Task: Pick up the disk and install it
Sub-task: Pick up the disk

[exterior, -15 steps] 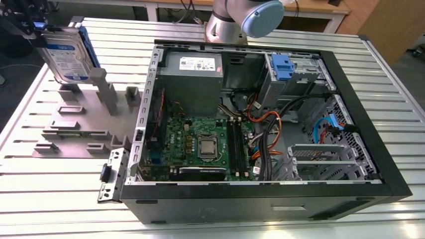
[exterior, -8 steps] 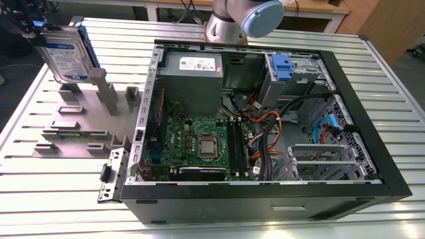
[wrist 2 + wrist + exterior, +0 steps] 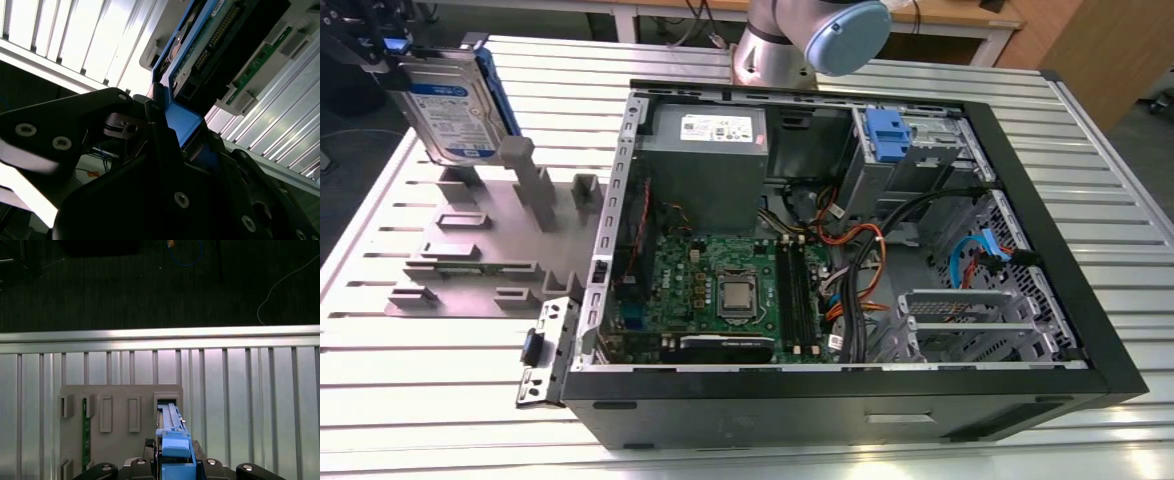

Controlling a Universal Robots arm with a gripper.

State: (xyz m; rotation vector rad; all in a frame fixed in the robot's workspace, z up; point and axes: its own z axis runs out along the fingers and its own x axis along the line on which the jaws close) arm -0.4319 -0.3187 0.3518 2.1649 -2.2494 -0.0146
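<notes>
The disk hangs upright at the far corner of the bench, on the exterior view's left. Its labelled face is turned toward that camera and its blue frame runs along its edges. The pincer has it by the upper end. In the second wrist view the dark fingers are clamped on the blue frame, so I judge the pincer closed on the disk.

Directly below the disk is a grey holder with upright posts and slots. In the first wrist view the disk's edge lies over one of those slots. Its lower end appears to be level with the tallest posts, and I cannot tell whether it has fully cleared the slot.

The pick-up therefore looks done or nearly done. The installing is not done: the disk is well apart from the open computer case, where a metal cage with a blue tab sits at the far side.

The disk's white-and-blue label carries lines of print and a barcode-like block, too small to make out. A grey box inside the case carries a small white sticker, also illegible.
</notes>
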